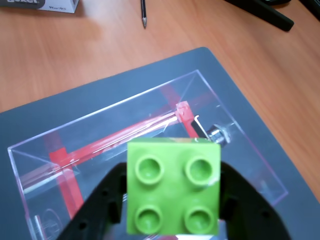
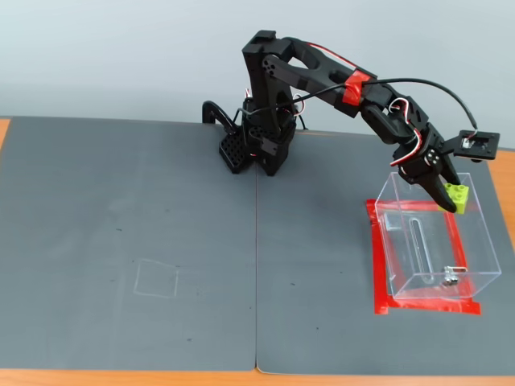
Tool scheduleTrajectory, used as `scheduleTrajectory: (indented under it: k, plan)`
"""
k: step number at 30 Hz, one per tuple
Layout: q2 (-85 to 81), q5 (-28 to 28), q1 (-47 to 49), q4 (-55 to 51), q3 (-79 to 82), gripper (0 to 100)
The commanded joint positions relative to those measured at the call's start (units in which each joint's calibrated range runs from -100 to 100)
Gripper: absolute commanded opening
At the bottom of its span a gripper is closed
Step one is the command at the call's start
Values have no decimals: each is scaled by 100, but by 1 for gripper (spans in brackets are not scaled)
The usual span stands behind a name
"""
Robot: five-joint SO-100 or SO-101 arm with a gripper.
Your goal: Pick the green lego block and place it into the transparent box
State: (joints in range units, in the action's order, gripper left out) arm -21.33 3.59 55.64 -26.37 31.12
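The green lego block (image 1: 173,186) is lime with four round studs and fills the lower middle of the wrist view, held between the black fingers (image 1: 102,200). In the fixed view the block (image 2: 455,195) hangs over the far rim of the transparent box (image 2: 475,265). My gripper (image 2: 449,193) is shut on the block, above the box's open top. The box (image 1: 40,165) is a clear acrylic cube standing on red tape, with a slot and a small metal fitting (image 1: 216,132) in its wall. The box is empty inside.
Dark grey mats (image 2: 161,241) cover the table, with a faint square outline (image 2: 157,278) at the left. The arm's base (image 2: 257,145) stands at the back middle. In the wrist view a pen (image 1: 143,12) and a white carton (image 1: 42,5) lie on the wooden table.
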Motion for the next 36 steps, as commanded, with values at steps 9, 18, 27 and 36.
scheduleTrajectory:
  k: [9,18,27,36]
  plan:
    - [-76,24,-70,102,-330,29]
    - [-458,24,-204,32,-240,29]
    - [-2060,24,-920,-46,1081,29]
    - [-3806,24,-1770,-46,2411,14]
